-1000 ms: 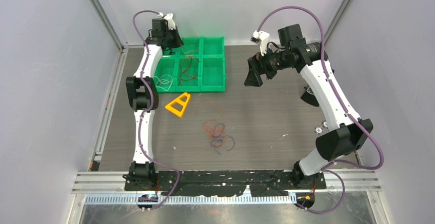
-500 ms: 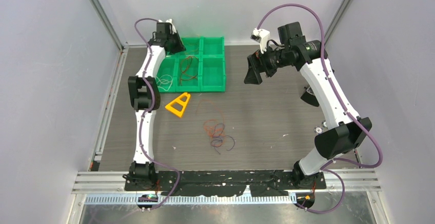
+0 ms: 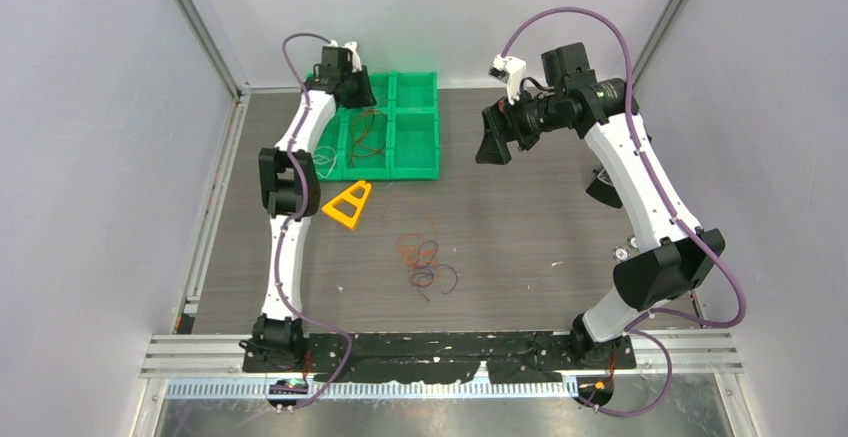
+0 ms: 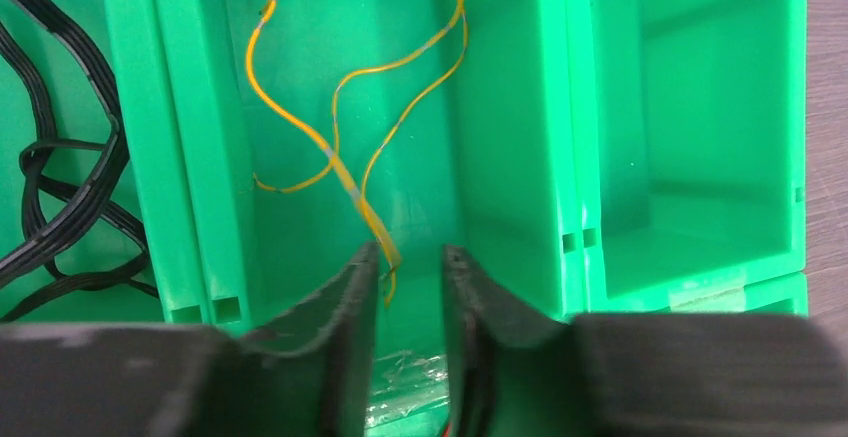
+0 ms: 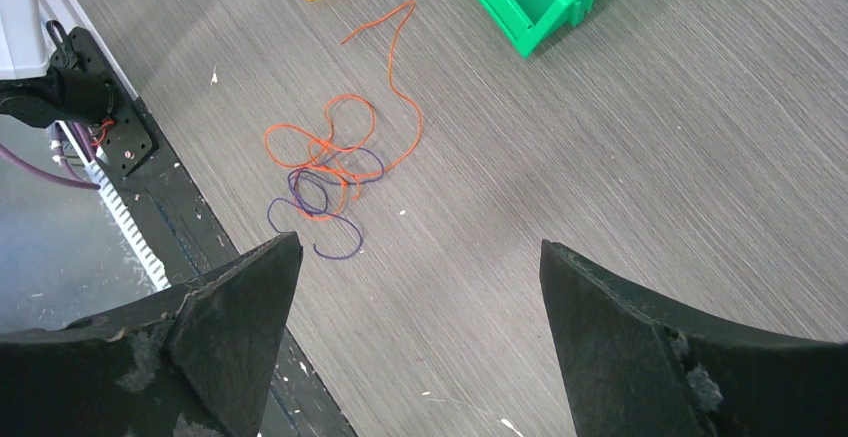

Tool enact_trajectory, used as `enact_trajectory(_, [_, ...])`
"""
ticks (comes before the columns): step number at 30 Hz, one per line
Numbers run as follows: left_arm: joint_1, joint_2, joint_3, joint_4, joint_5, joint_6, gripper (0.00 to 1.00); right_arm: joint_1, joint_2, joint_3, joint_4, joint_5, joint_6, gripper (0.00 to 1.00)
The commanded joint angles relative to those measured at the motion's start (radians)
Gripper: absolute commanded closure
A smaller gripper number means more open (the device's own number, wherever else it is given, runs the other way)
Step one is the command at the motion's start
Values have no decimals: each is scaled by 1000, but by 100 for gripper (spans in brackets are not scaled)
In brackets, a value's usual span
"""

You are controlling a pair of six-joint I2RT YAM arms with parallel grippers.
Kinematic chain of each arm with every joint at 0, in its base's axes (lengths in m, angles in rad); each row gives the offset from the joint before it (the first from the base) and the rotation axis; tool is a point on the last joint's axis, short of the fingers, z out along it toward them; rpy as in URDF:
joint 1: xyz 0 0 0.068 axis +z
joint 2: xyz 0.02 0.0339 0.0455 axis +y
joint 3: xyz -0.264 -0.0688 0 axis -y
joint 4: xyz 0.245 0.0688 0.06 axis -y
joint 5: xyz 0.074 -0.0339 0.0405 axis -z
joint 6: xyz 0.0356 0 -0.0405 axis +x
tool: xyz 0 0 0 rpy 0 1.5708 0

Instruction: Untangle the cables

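likely handles limp and light, wants pinching near the end of the orange cable, right tool wide, left tool barely parted.

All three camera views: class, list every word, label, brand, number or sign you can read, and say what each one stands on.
None: no readable text in any view.
The green bins, the yellow triangle frame and the table show no writing.
Any marks on the arms are too small to read.
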Motion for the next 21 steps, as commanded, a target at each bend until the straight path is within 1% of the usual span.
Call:
enact_trajectory(1, [6,-96,2,-11,-8,32,61,-4,-30,25,6,-9,4,4])
enact_trajectory(4, [6,-152,-16,28,-5,71,47,-6,-35,22,7,-14,-3,5])
enact_trajectory(8, [2,-229,-28,64,-14,133,24,-6,-36,22,13,-26,-14,4])
enact_trajectory(12, [-9,-305,-29,52,-60,226,1,-6,-33,23,25,-32,-26,5])
enact_trajectory(14, [-16,-345,-37,26,-105,287,1,-6,-30,20,30,-31,-42,5])
enact_trajectory(17, [-13,-436,-94,-18,-111,379,0,-7,-27,-6,27,-41,-87,4])
enact_trajectory(19, [7,-537,-190,-41,-13,427,0,-5,-31,-50,27,-59,-150,3])
enact_trajectory(21, [37,-671,-350,-41,153,449,1,3,-44,-130,59,-60,-193,2])
